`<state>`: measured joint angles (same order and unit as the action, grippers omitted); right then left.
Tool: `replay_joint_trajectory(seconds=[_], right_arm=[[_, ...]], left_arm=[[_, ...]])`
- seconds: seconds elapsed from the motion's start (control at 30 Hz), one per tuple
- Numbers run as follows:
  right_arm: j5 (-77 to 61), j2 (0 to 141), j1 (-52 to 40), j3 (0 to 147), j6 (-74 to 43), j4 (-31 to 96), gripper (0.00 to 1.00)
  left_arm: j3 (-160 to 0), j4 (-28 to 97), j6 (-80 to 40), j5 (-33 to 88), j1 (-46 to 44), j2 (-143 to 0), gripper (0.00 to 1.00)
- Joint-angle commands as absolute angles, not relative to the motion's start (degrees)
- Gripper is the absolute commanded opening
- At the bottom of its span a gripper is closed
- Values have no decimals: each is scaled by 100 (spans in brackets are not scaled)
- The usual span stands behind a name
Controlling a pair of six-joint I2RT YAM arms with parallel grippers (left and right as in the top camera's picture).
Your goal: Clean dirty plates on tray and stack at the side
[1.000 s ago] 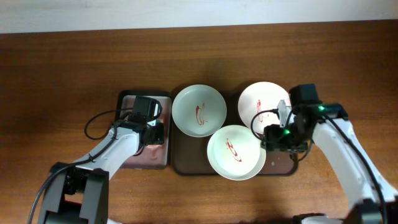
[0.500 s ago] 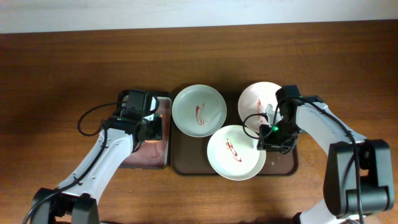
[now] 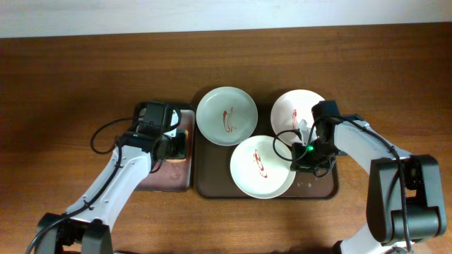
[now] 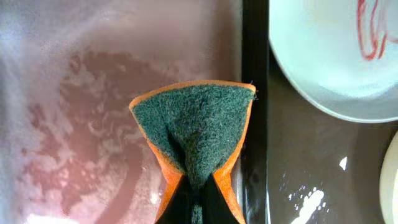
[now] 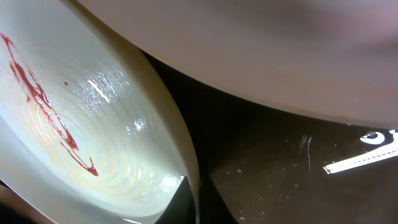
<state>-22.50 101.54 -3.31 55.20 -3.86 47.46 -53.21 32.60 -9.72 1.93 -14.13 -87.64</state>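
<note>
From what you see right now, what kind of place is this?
Probably a robot lab bench staged for dishwashing, not a kitchen: two robot arms, a tray of sauce-smeared plates, and a sponge over reddish water.

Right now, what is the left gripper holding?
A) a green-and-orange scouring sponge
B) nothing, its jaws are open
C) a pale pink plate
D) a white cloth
A: in the left wrist view the left gripper pinches the scouring sponge, green face showing with orange edges, over the grey-pink tray of reddish water.
</note>
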Motion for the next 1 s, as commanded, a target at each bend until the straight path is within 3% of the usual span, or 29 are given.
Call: replay_joint_trajectory(seconds=[0.0, 0.33, 0.97], right_arm=[[-2377, 10202, -386, 5478, -368, 4727, 4], [-2373, 10202, -386, 5478, -366, 4718, 4], [-2357, 10202, -386, 5478, -366, 4709, 4]], left_arm=[[-5408, 2738, -982, 36, -1420, -8447, 0], [-5408, 1459, -1398, -344, -1420, -7072, 0], [-5404, 1793, -1413, -325, -1424, -7000, 0]])
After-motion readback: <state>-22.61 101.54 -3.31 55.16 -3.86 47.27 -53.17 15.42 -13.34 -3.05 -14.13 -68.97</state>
